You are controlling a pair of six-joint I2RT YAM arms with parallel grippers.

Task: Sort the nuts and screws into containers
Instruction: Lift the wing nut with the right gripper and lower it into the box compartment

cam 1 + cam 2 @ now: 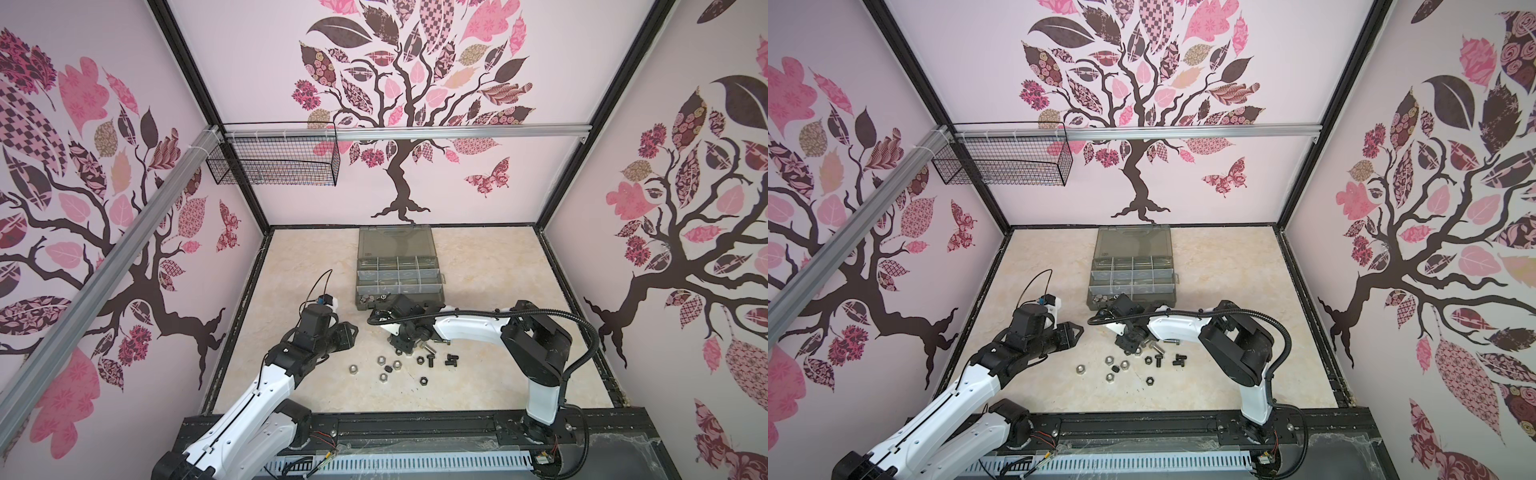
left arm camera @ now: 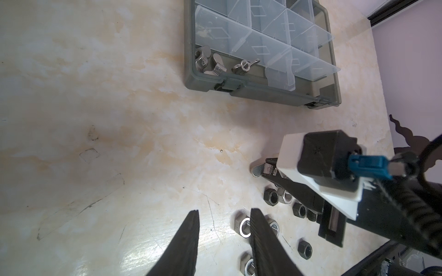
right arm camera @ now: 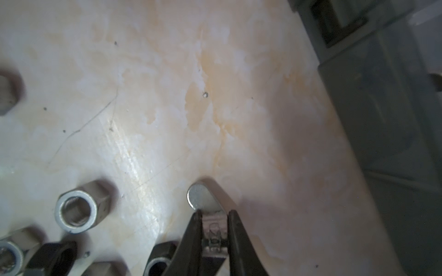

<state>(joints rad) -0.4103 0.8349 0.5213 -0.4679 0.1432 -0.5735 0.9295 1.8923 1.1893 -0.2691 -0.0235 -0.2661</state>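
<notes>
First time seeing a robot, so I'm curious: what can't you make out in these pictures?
Wing nut: second wing hidden by the right hand in the right wrist view; lost under the right arm in both top views.
Organiser case: compartment contents too small in both top views; blurred, cut off in the right wrist view.
Wire basket: contents unreadable through mesh, top views.

Bare table to the sides of the case (image 1: 399,270), clutter in front of it.
Left and right of the case the table (image 1: 291,266) lies bare, so I have free passage there. In front of the case, loose nuts (image 1: 381,360) and screws (image 1: 431,359) crowd the table. My right claw (image 3: 214,212), pinched on a wing nut (image 3: 199,196), sits low among them, near the case's front wall.
</notes>
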